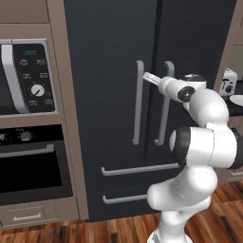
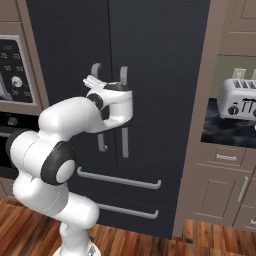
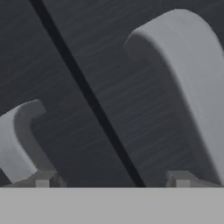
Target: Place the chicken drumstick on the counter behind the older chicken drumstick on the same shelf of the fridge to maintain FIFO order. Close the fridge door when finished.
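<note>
My gripper (image 1: 148,76) up at the closed fridge (image 1: 114,57), fingertips (image 3: 43,179) spread apart on nothing, door seam between them, handle (image 3: 192,87) at two o'clock, counter (image 2: 227,131) at three o'clock of fridge

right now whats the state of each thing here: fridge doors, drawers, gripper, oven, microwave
fridge: both doors shut
fridge bottom drawers: pushed in
gripper: open, holding nothing, up at the two door handles
oven: door shut
microwave: door shut
toaster: upright on the counter, slots empty
</note>
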You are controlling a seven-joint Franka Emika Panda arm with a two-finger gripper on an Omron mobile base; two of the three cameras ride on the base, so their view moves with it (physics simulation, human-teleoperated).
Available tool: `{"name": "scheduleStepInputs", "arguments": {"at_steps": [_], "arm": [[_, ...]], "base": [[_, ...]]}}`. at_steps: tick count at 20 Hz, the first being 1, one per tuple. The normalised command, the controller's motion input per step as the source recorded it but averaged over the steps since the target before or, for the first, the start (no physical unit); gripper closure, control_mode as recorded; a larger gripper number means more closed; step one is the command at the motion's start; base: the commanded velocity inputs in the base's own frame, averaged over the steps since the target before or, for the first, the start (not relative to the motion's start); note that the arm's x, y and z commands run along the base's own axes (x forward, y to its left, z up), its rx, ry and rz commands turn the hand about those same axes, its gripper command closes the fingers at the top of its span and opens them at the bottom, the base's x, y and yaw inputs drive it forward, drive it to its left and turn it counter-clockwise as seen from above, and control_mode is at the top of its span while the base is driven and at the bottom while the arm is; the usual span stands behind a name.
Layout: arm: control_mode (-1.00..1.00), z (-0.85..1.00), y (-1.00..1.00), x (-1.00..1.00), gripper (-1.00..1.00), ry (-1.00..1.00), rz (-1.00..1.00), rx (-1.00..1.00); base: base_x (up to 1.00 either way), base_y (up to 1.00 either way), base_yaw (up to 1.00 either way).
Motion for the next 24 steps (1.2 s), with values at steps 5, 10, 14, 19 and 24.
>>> {"name": "scheduleStepInputs", "arguments": {"at_steps": [5,10,14,19,24], "arm": [[-1.00,0.02,0.04,0.06,-1.00,0.11,0.00,0.00],[-1.00,-0.06,0.22,0.81,-1.00,0.06,0.01,0.00],[-1.00,-0.07,0.14,1.00,-1.00,0.02,0.09,0.03],[-1.00,-0.08,0.02,1.00,-1.00,0.01,0.17,0.05],[-1.00,-0.14,0.05,1.00,-1.00,0.00,0.15,0.04]], "base": [[0.00,0.00,0.00],[0.00,0.00,0.00],[0.00,0.00,0.00],[0.00,0.00,0.00],[0.00,0.00,0.00]]}}
